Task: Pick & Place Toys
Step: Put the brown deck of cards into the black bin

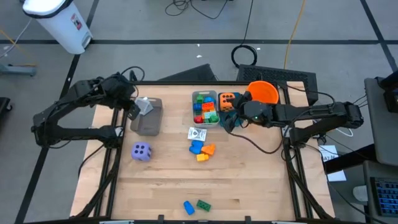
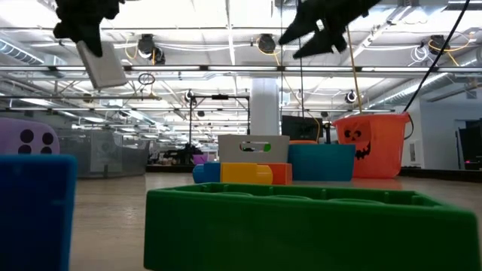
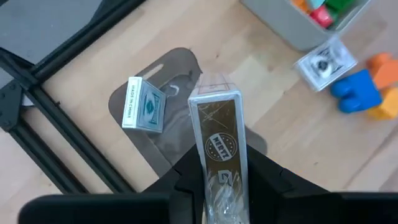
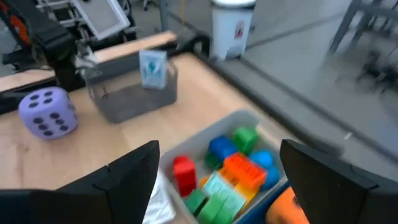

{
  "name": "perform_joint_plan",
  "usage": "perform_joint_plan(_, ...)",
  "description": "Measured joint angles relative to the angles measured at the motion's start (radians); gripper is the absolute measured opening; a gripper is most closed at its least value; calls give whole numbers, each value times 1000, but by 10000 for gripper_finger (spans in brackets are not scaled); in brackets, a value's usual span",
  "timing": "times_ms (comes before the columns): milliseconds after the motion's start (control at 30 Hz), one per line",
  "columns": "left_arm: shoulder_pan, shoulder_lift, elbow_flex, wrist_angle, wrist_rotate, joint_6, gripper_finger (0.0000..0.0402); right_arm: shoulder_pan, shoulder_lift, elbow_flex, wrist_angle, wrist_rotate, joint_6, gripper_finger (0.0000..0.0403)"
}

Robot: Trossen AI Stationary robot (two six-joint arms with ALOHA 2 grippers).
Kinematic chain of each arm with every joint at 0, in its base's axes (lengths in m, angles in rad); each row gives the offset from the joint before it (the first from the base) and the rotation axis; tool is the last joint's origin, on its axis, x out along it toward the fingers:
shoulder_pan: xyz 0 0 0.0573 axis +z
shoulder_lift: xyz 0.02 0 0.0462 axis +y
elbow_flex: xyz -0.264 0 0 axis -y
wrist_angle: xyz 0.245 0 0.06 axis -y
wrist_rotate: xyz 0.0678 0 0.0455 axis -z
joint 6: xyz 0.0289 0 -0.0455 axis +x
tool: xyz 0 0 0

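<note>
High view straight down; low view level (tabletop height); both share purple die (image 1: 141, 151).

This looks like a robotics lab or test hall. A wooden table (image 1: 205, 180) on a black metal frame stands on a bare grey floor (image 1: 155, 37) marked with dark tape lines, with loose cables (image 1: 205, 7) trailing across it. The low view shows a wide open room under rows of ceiling strip lights (image 2: 188, 30) and exposed pipes, with what may be desks and monitors far behind. A white bin (image 1: 59, 22) stands beyond the table's far left corner.
</note>
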Motion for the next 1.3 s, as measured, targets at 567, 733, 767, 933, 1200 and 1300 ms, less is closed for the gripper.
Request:
perform_joint_plan(567, 157, 65, -351, 230, 108, 163, 83, -11, 1, -167, 115, -157, 204, 322)
perform_joint_plan(733, 194, 188, -351, 237, 162, 282, 83, -11, 1, -167, 113, -157, 183, 322)
perform_joint_plan(767, 200, 219, -351, 239, 164, 297, 83, -11, 1, -167, 113, -157, 182, 322)
perform_joint_plan(933, 232, 335, -351, 274, 166, 360, 83, -11, 1, -167, 112, -156, 180, 322)
perform_joint_plan(1200, 283, 374, -350, 311, 169, 455, 83, -11, 1, -167, 111, -156, 157, 322)
perform_joint_plan(1300, 305, 374, -350, 312, 168, 467, 83, -12, 1, -167, 111, -155, 154, 322)
